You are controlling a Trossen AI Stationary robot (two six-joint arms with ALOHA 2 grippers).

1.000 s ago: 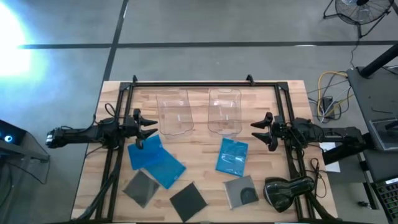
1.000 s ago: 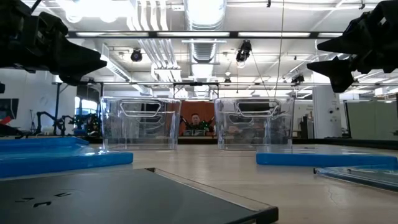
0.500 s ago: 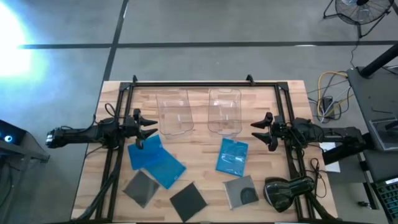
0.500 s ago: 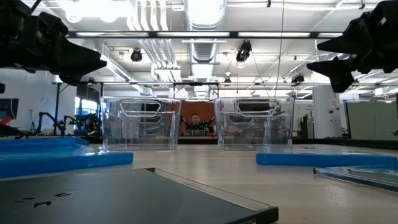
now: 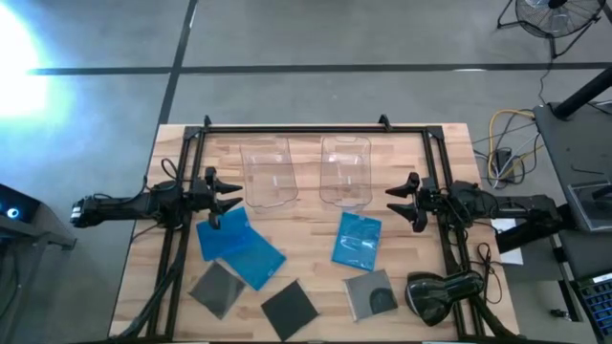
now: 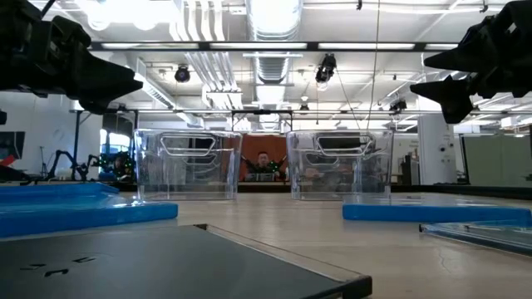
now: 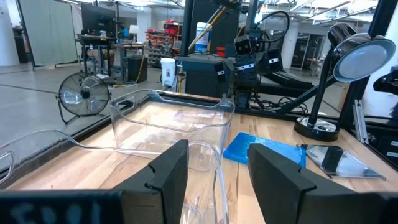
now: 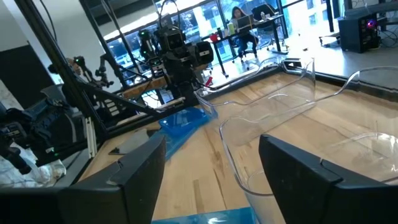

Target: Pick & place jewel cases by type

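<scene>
worktop: pale wood planks inside a black frame
bins: two clear bins side by side at the far edge
blue cases: two overlapping near the left, one to the right
dark cases: three along the near edge
left gripper: fingers apart, empty, beside the left bin
right gripper: fingers apart, empty, beside the right bin

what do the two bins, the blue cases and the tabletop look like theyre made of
Bins: probably clear glossy plastic; the tabletop shows through their walls. Blue cases: likely translucent blue plastic, thin and flat with a slight sheen. Tabletop: looks like pale wood, with plank seams and grain visible.
</scene>
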